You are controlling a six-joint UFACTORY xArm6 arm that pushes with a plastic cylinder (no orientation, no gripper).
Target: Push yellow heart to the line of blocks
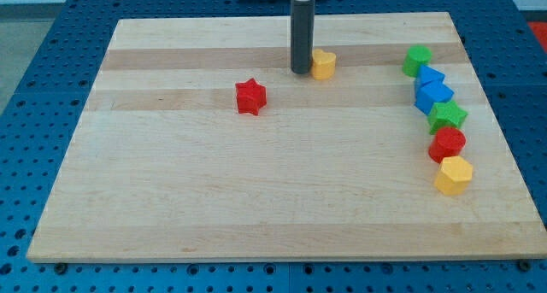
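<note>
This looks like a robotics lab bench rather than a home or shop. A pale wooden board [256,182] serves as the work surface, and it lies on a blue metal breadboard [34,62] drilled with a regular grid of mounting holes, visible all round from 12 o'clock to 6 o'clock. A dark rod [302,32] from a machine arm stands on the board, among small coloured test blocks.
</note>
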